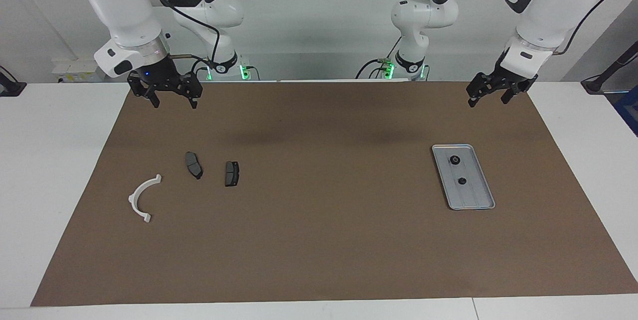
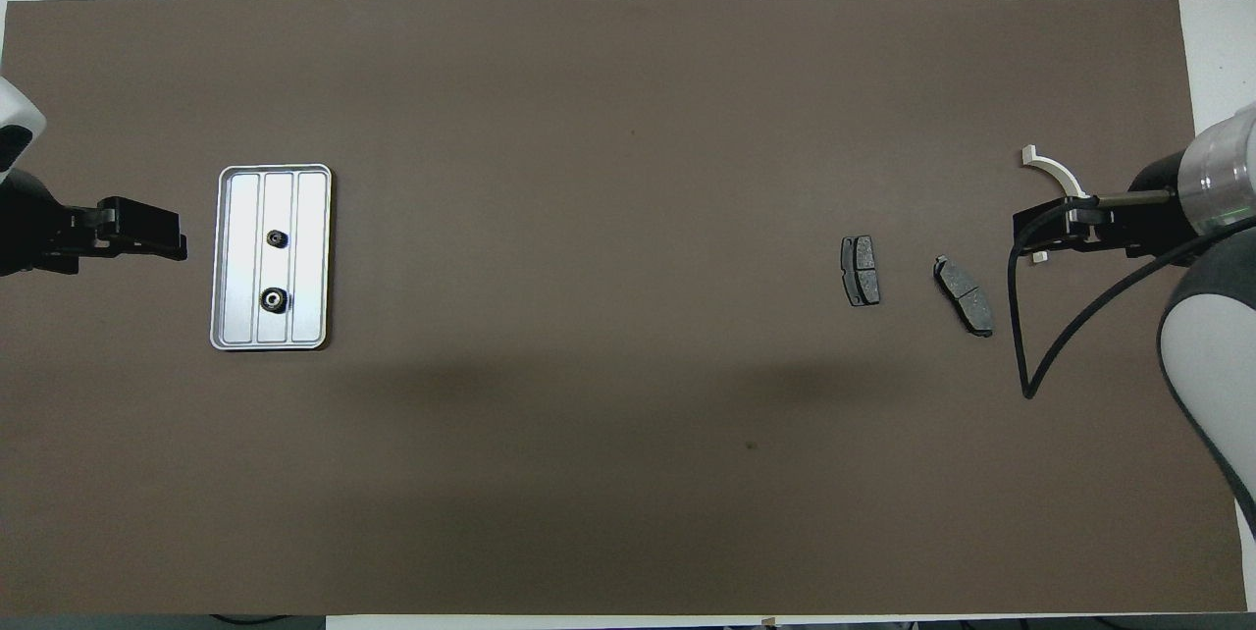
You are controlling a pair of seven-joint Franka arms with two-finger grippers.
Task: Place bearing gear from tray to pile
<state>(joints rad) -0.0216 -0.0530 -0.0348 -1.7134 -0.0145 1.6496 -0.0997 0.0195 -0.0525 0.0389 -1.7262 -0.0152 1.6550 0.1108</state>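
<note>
Right end effector (image 1: 172, 102) hangs raised over the brown mat (image 1: 319, 240) at the right arm's end of the counter (image 1: 50, 160), fingers spread, nothing between them. Arm waiting.

Pile, on the mat at that same end: white half-ring bracket (image 1: 143, 197) lies flat, farthest from the robots and closest to the mat's edge. Two dark grey plates sit beside it, toward the middle of the mat and nearer to the robots: first plate (image 1: 194, 164), second plate (image 1: 232, 173). All three parts lie apart, none touching.

Tray (image 1: 476, 199) lies flat on the mat toward the left arm's end, well apart from the pile. Two bearing gears are in the tray, on its middle strip: one (image 1: 454, 160) nearer to the robots, the other (image 1: 462, 181) just farther out. They do not touch.

Left end effector (image 1: 488, 96) hangs raised over the mat at the left arm's end, fingers spread, empty. Arm waiting.
</note>
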